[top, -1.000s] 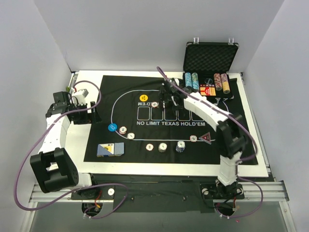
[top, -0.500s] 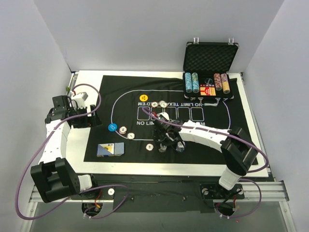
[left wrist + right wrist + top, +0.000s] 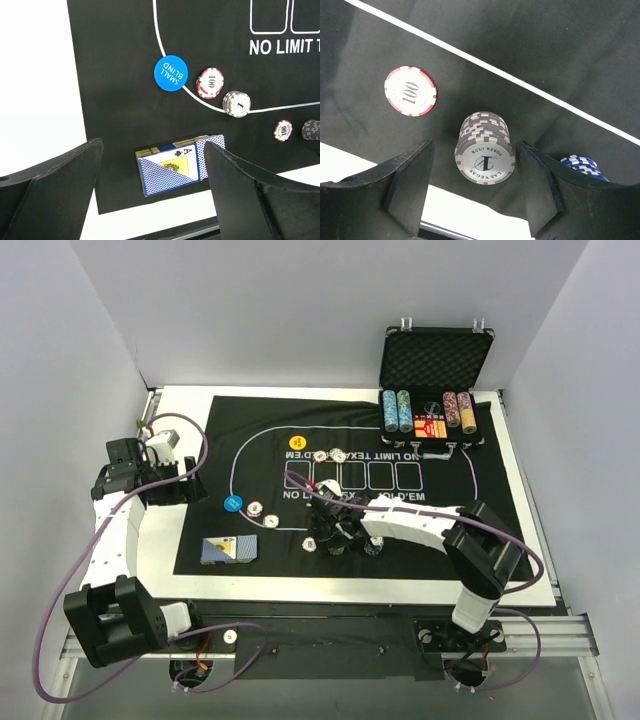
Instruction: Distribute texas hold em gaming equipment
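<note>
Black felt mat [image 3: 250,415] covers white table [image 3: 280,587]; left claw [image 3: 154,146], right claw [image 3: 475,149] both released

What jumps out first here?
The right gripper straddles a grey chip stack near the front edge of the mat, a red 100 chip beside it. An open case holding chip rows stands far right; a blue SMALL BLIND disc and card deck lie at the mat's left.

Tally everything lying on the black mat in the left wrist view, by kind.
Blue Small Blind button: 1
Red 100 chips or short stacks: 2
Grey chip stacks, one cut off at the edge: 2
Card deck: 1
Total: 6
</note>
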`<action>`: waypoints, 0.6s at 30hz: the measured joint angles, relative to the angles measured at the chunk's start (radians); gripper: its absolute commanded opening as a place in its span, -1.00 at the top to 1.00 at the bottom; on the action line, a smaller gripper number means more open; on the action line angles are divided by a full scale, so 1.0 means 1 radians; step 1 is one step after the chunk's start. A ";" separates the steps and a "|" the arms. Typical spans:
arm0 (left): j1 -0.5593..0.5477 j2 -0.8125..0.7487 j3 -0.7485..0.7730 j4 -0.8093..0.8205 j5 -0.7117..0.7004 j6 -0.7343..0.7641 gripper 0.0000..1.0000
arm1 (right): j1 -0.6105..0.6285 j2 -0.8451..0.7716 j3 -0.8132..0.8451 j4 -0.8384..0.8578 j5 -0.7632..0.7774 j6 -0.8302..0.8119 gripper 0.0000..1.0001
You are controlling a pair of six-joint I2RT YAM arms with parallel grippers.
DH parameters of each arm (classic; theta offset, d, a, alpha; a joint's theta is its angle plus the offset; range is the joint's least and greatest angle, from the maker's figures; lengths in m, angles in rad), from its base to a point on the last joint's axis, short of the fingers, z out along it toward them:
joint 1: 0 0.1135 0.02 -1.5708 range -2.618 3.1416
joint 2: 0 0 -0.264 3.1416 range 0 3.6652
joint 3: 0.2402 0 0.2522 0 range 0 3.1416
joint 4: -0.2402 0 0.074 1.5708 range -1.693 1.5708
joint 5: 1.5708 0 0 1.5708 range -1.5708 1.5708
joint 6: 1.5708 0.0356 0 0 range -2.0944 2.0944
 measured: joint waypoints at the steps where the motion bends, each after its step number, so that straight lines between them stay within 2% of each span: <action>1: 0.000 0.000 0.000 0.000 -0.002 0.000 -0.87 | 0.000 0.005 -0.002 0.001 -0.001 0.001 -0.15; 8: 0.000 -0.003 0.000 0.000 -0.005 -0.004 -0.87 | 0.001 0.026 -0.010 0.008 -0.003 0.006 0.15; 18: 0.000 -0.005 0.000 0.000 -0.006 -0.004 -0.87 | 0.001 0.026 -0.010 0.004 -0.003 0.009 0.19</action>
